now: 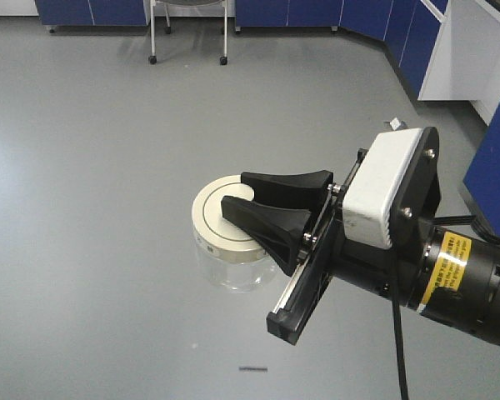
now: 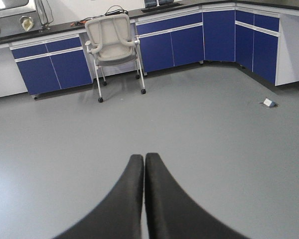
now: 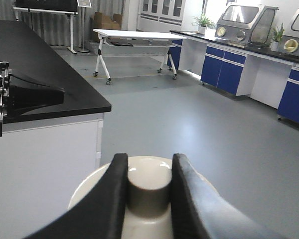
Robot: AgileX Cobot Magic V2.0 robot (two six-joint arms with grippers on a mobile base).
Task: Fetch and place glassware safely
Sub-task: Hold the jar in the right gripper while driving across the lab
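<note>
Right hand [image 3: 149, 167] pinches jar [image 1: 212, 223] by knob [image 3: 148, 191]; open floor [image 1: 92, 167] all round.

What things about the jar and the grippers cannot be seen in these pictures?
Jar body: in the right wrist view, hidden under its lid.
Lid knob: in the front view, covered by the right gripper.
Marks on lid rim: front view, too small to read.
Left gripper: outside the front view's edges.
</note>
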